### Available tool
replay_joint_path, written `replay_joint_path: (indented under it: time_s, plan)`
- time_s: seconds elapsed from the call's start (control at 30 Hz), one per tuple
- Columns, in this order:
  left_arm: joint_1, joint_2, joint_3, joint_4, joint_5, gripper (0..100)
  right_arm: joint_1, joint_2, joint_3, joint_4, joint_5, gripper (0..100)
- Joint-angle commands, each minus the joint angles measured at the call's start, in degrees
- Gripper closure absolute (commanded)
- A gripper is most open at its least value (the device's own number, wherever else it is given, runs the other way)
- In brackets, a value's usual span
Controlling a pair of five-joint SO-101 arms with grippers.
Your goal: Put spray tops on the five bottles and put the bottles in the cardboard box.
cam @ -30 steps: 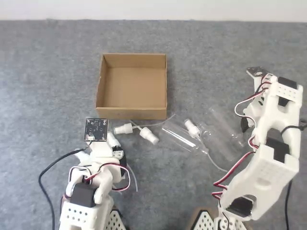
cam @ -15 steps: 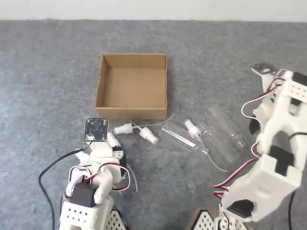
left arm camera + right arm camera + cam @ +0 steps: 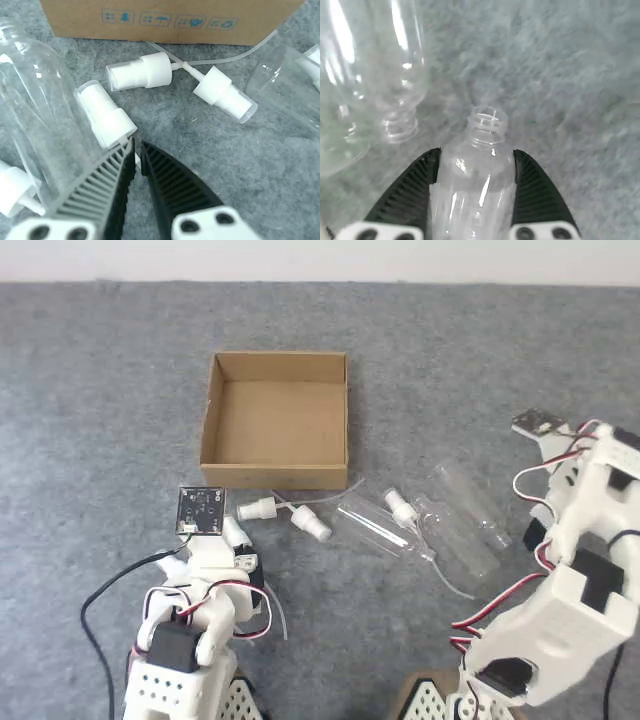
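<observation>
one clear bottle, neck open, clamped between the fingers of the right gripper, over grey carpet. two more bottles on their sides just beside its neck.

seen from above: three bottles lying side by side on the carpet, between the cardboard box and the right arm, near the box's front corner. three white tops loose on the carpet: two just in front of the box, the third among the bottles, with thin tubes trailing from them. box upright, open side up.

left gripper low over the carpet in front of the box, fingers closed to a thin slit and gripping nothing. tips just beside one top. clear bottle lying close against that top's left side. two further tops between the gripper and the box wall. left arm at the near edge, well apart from the right arm.
</observation>
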Motion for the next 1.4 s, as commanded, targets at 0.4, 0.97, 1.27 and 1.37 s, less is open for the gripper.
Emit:
replay_joint_path:
  time_s: [0.4,0.97,1.27,1.37]
  plan:
    - [-0.26,-1.05,-0.13,0.35,-0.18,99,0.48,-4.97,-0.09,0.57,-1.67,80.7]
    - [-0.26,-1.05,-0.13,0.35,-0.18,99,1.54,-0.66,0.09,0.66,-1.76,80.6]
    - [-0.26,-1.05,-0.13,0.35,-0.18,99,1.54,-0.57,0.00,3.38,-1.76,77.5]
    - [-0.26,-1.05,-0.13,0.35,-0.18,99,1.63,-0.48,0.26,3.47,-1.58,79.8]
